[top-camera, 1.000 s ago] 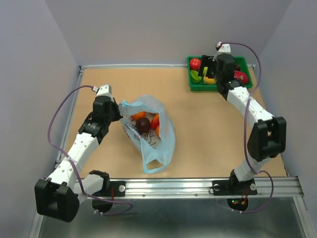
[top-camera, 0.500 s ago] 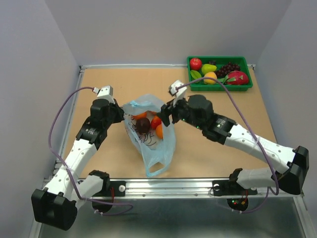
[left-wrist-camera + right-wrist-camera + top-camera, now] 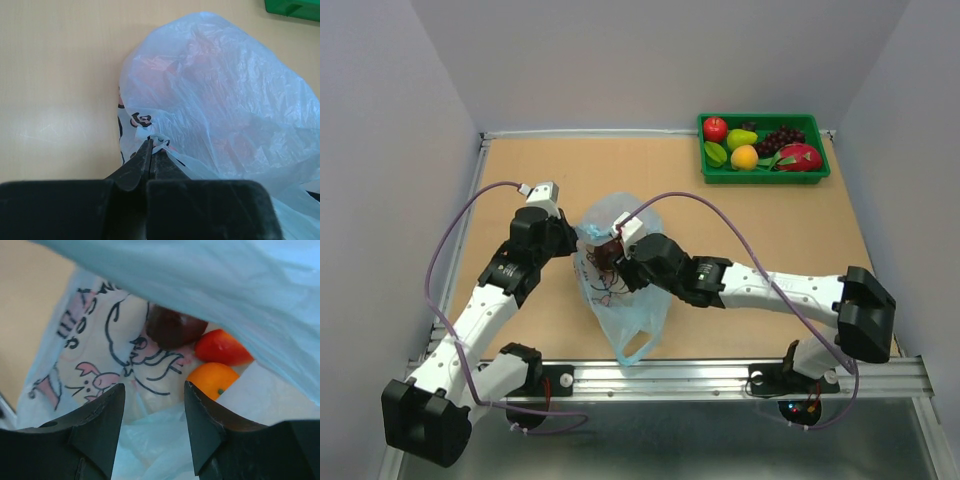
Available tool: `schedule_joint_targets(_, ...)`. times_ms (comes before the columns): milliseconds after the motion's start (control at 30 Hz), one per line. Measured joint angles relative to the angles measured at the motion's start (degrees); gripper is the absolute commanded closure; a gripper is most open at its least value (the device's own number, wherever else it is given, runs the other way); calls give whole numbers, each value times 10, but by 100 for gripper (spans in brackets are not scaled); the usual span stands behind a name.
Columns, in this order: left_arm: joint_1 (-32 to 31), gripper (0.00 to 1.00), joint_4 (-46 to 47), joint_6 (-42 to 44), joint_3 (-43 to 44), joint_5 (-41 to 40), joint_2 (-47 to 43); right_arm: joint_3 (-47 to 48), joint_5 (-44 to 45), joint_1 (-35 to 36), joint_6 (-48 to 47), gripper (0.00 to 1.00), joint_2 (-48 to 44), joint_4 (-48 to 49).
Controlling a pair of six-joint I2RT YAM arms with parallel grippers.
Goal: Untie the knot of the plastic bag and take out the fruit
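Left arm [image 3: 505, 275]: it reached from the near-left corner of the desk [image 3: 520, 165] to the left side of the bag.
Left jaws: you saw them clenched tight on a thin fold of the bag's rim, with a small twisted wad of plastic pinched at the tips.
Knot: you could not tell whether that wad was the knot.
Plastic bag [image 3: 625, 310]: it lay on the desk left of centre, between the two arms. It was light blue and translucent, with its cartoon print facing up. In the left wrist view its upper sheet [image 3: 225, 100] billowed above the pinched rim.
Bag mouth: it stood open toward the right wrist camera, with the upper sheet lifted clear of the printed lower sheet [image 3: 100, 340].
Bag contents: a dark round fruit [image 3: 172, 326], a red fruit [image 3: 222, 349] and an orange fruit [image 3: 212, 380] lay inside, touching one another.
Right jaws: they were parted and grasped nothing, set at the bag's mouth and pointed at the fruit. Loose plastic lay low in the gap.
Right arm [image 3: 760, 288]: it stretched low across the desk from the near-right corner to the bag.
Green tray [image 3: 765, 177]: it sat at the far-right corner, well apart from the bag, and held several fruits.
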Motion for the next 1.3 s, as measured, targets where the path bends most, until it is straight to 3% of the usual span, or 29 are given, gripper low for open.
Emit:
schedule_joint_targets(267,0,95,0,0,0,0,9,-2,64,-16,36,42,86,90)
schedule_joint_targets(367,0,96,0,0,0,0,9,-2,64,-36,60,34,129,123)
schedule_joint_targets(467,0,96,0,0,0,0,9,-7,63,-56,85,33,158,173)
schedule_joint_targets(667,0,96,4,0,0,0,14,-7,58,-71,108,21,196,248)
schedule_joint_targets(933,0,96,6,0,0,0,19,21,42,-71,125,21,274,286)
schedule_joint_targets(1167,0,96,9,0,0,4,29,25,30,-72,129,28,298,336)
schedule_joint_targets(1200,0,96,9,0,0,5,30,25,31,-72,129,26,300,341)
schedule_joint_targets(1300,0,96,9,0,0,5,31,25,33,-74,135,7,305,352)
